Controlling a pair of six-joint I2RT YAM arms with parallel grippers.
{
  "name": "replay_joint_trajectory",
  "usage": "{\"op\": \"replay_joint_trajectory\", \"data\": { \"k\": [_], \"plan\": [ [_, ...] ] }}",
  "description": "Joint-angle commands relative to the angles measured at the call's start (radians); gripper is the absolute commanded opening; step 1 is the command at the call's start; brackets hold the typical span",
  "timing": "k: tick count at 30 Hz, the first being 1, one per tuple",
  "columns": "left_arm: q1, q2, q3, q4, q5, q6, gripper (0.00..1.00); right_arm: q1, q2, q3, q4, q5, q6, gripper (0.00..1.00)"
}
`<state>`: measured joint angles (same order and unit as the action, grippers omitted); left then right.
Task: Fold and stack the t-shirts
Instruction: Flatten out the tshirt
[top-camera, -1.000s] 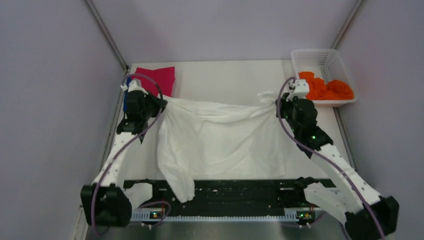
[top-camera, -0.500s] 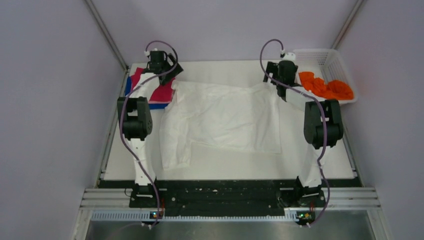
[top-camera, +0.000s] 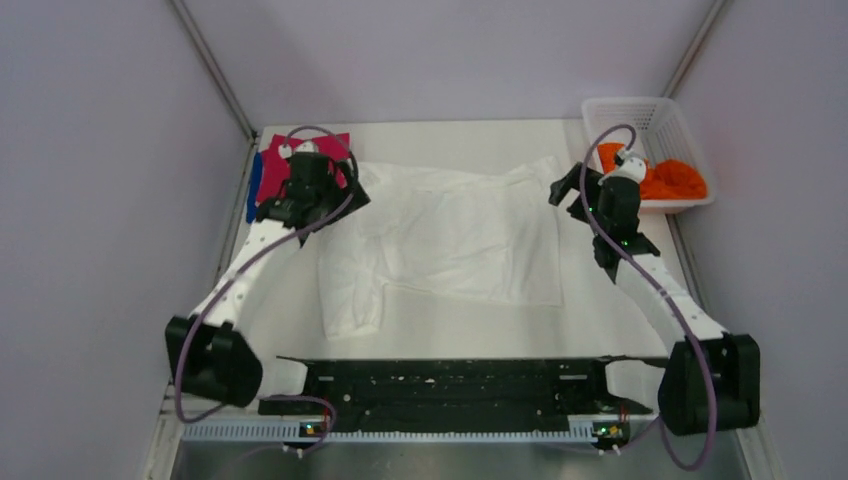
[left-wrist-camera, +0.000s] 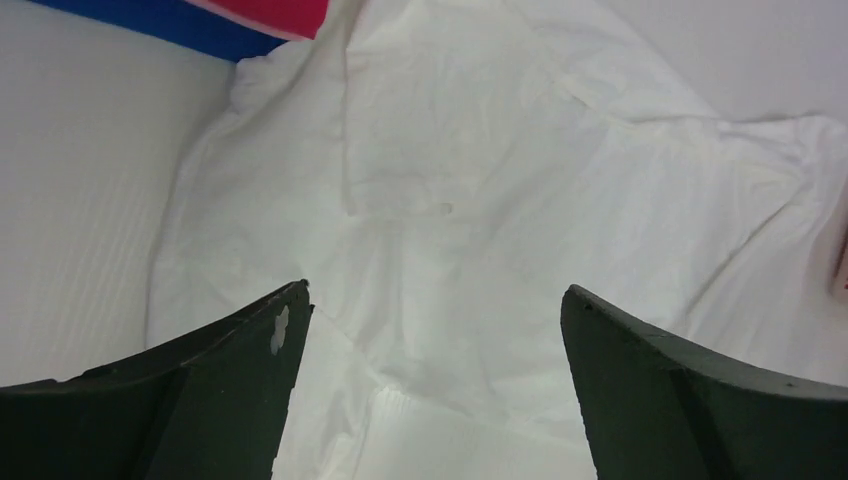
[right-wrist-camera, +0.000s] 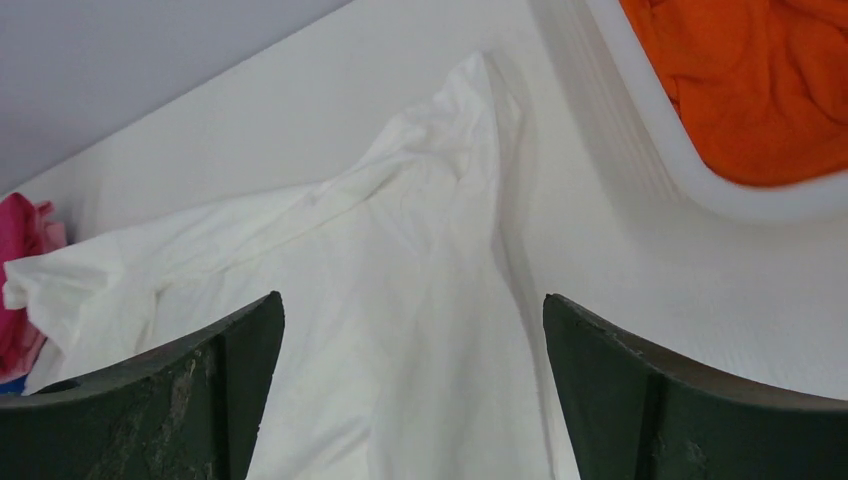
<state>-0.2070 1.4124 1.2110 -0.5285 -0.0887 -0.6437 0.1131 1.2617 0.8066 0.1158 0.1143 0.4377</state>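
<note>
Item 1: white soft cotton t-shirt (top-camera: 450, 235). It lies spread near-flat across the middle of the white table (top-camera: 460, 140). It is rumpled along its far edge, and one sleeve trails toward the near edge on my left. Its far-left corner lies just beside the stack.

Item 2: folded magenta t-shirt (top-camera: 330, 146) on a folded blue t-shirt (top-camera: 254, 188), stacked at the far-left corner.

Item 3: crumpled orange t-shirt (top-camera: 672, 180), inside the white plastic lattice basket (top-camera: 640, 103) at far right.

Item 4: left gripper (left-wrist-camera: 432, 300). Fingers wide apart, holding nothing, hovering over the white shirt's left side.

Item 5: right gripper (right-wrist-camera: 413, 300). Fingers likewise spread and empty, above the peaked far-right corner.

Handling note: I judge the white shirt light, limp and prone to creasing. It should drape and sag from any hold and slide easily on the table. I would pinch a doubled bit of cloth at the two far corners, one per arm.
</note>
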Motion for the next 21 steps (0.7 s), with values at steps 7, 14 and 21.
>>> {"op": "replay_joint_trajectory", "data": {
  "k": [7, 14, 21],
  "plan": [
    [0.004, -0.512, -0.485, -0.444, -0.123, -0.291, 0.96, -0.018, -0.388, -0.246, -0.307, -0.065, 0.256, 0.99],
    [0.004, -0.504, -0.671, -0.401, -0.114, -0.411, 0.8, -0.018, -0.403, -0.263, -0.412, -0.073, 0.228, 0.97],
    [0.004, -0.362, -0.733, -0.283, -0.04, -0.436, 0.44, -0.02, -0.373, -0.261, -0.425, -0.074, 0.214, 0.92]
  ]
}}
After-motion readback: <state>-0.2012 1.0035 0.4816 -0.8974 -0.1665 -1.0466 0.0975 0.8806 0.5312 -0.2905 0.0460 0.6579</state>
